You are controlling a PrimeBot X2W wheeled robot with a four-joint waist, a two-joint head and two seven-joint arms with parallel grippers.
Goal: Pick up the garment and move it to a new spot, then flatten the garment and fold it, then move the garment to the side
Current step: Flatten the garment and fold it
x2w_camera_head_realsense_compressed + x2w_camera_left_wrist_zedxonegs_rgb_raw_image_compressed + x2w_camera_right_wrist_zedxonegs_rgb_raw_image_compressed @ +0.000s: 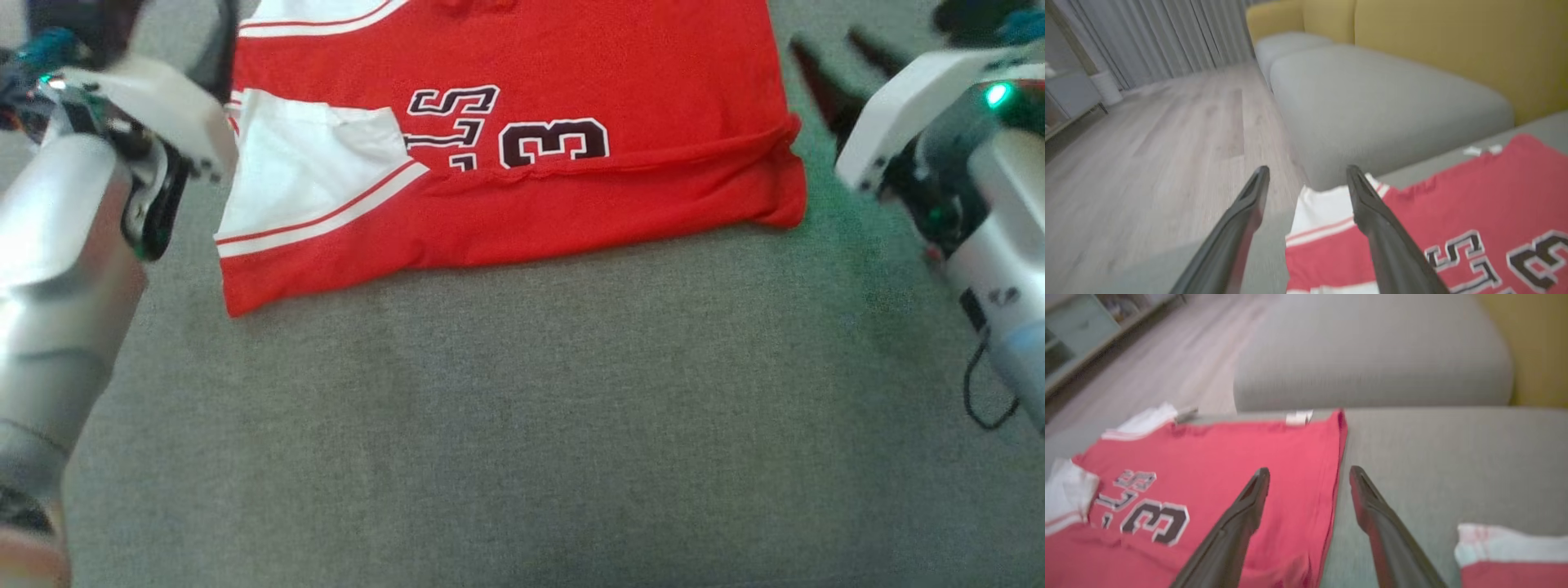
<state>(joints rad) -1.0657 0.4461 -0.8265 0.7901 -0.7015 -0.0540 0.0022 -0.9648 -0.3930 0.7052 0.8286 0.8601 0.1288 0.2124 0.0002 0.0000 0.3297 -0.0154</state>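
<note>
The garment is a red jersey [522, 122] with white trim and black number 3, lying folded on the grey cushion [522, 408] at the top middle of the head view. My left gripper [1306, 173] is open and empty, hovering over the jersey's [1453, 212] white-trimmed left corner, one finger above the cloth and the other past its edge. My right gripper [1309, 473] is open too, holding nothing, straddling the jersey's [1229, 457] right edge from above. In the head view the right gripper [824, 41] sits just right of the jersey.
A second grey seat cushion [1372, 102] lies beyond the jersey, with a yellow backrest [1453, 41] behind it. Wooden floor [1147, 143] and curtains [1167, 36] are off the cushion's left end. Another red-and-white piece of cloth [1506, 555] lies at the lower right of the right wrist view.
</note>
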